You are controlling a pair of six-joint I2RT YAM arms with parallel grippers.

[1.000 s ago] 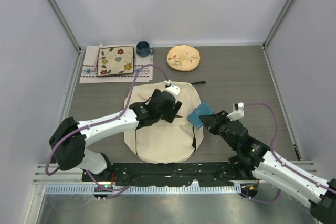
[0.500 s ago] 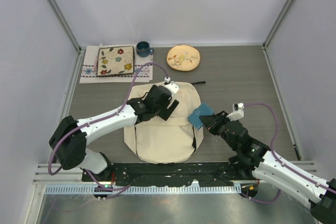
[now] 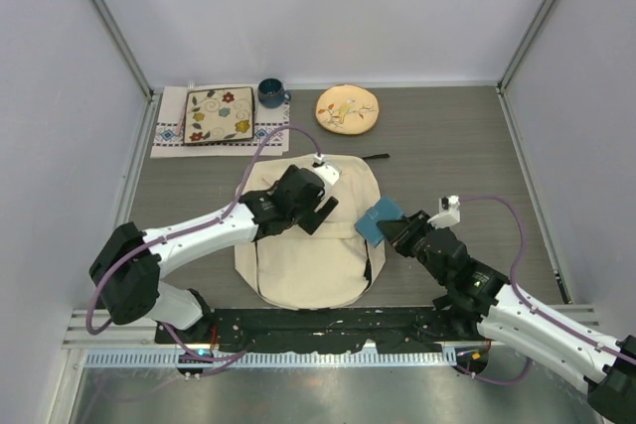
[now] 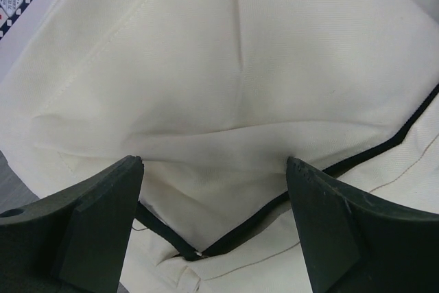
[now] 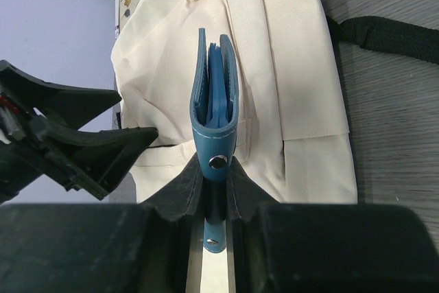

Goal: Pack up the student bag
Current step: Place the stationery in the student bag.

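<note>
The student bag (image 3: 308,255) lies flat in the middle of the table, cream fabric with a black zipper line (image 4: 288,197). Over its upper half hovers my left gripper (image 3: 320,208), open wide with nothing between its fingers (image 4: 103,217); only a fold of bag fabric (image 4: 226,87) and the zipper show beyond them. At the bag's right edge my right gripper (image 3: 399,230) is shut on a blue wallet (image 3: 381,218), which stands on edge, its snap stud toward the camera (image 5: 217,162). The bag (image 5: 274,66) fills the background there.
Along the back of the table stand a square floral plate (image 3: 220,114) on a patterned cloth (image 3: 169,134), a blue mug (image 3: 270,93) and a round yellowish floral plate (image 3: 348,109). A black strap (image 3: 376,157) pokes out from the bag's top right.
My left gripper's jaws have spread wider and the hand has shifted a little over the bag's top. The right arm and the wallet have not moved.
</note>
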